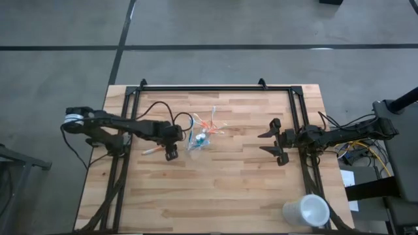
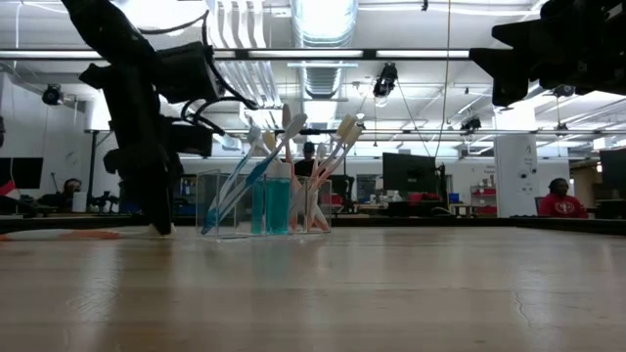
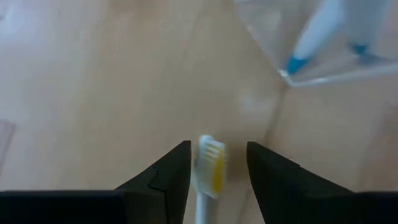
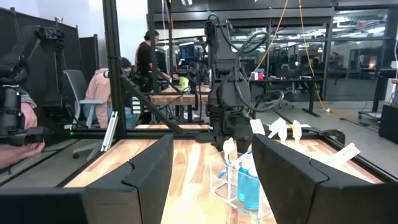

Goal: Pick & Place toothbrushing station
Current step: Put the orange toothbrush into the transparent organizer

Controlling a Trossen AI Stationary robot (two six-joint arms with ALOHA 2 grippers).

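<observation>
A small clear plastic cup [image 1: 198,141] stands upright on the wooden table near its middle. It holds several toothbrushes [image 2: 293,147] leaning out of its rim and a blue tube [image 2: 277,205]. One more toothbrush [image 1: 152,151], white with orange, lies flat on the table left of the cup. My left gripper [image 1: 171,154] points down at that brush's head [image 3: 210,167]. It is open, with one finger on each side of the head and a gap showing on both sides. My right gripper [image 1: 273,141] is open and empty, right of the cup and above the table.
A larger opaque white cup [image 1: 305,211] lies near the table's front right corner. A black frame [image 1: 215,88] runs along the table's far edge and down both sides. Bare wood lies in front of the clear cup. People and desks show in the room beyond.
</observation>
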